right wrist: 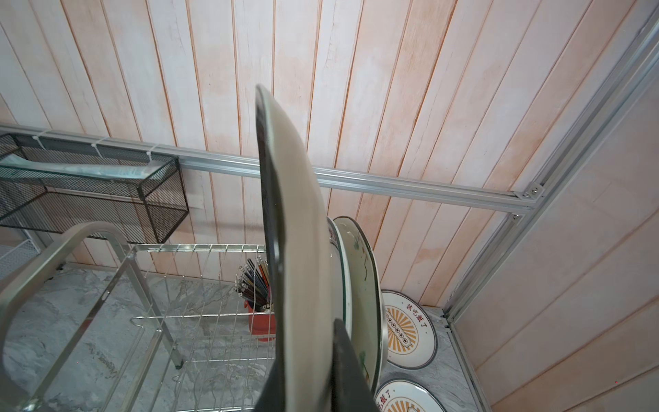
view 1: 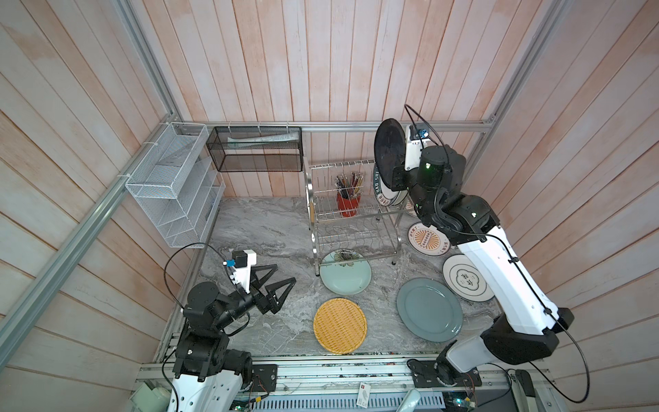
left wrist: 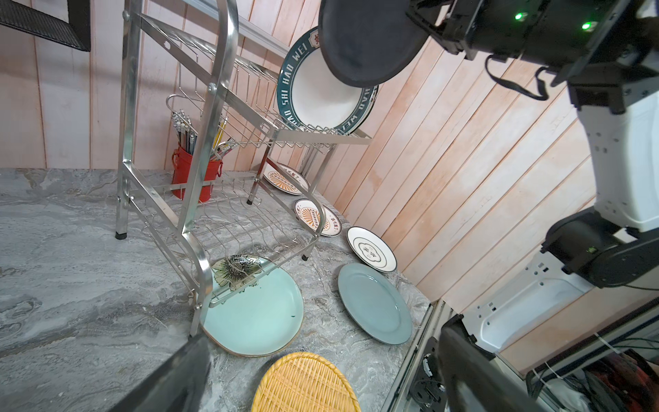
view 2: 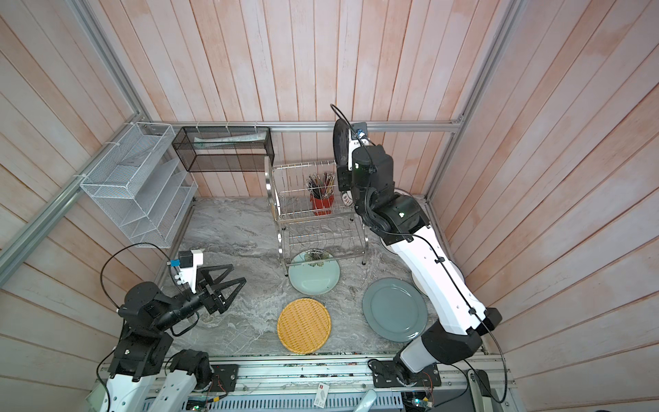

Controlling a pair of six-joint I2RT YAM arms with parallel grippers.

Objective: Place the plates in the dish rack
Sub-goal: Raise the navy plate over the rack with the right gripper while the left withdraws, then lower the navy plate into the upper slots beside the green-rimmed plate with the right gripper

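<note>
Top views: we see the right gripper (view 1: 395, 178) pinching the black plate (view 1: 389, 149) by its lower rim, upright above the dish rack (view 1: 351, 214); left gripper (view 1: 285, 274) spread, empty. Left wrist: it overlaps the racked green-rimmed plate (left wrist: 321, 100). Right wrist: plate edge-on between our fingers (right wrist: 347, 371).

A grey marbled desk (view 1: 256, 228) is enclosed by pale pink plank walls (view 1: 321, 53). A white mesh organiser (view 1: 174, 185) is tied to the left wall's metal rail (view 1: 89, 217). Beside it, a black mesh basket (view 1: 256, 153) is hung on the back wall, with a pale packet (view 1: 262, 140) laid inside.
</note>
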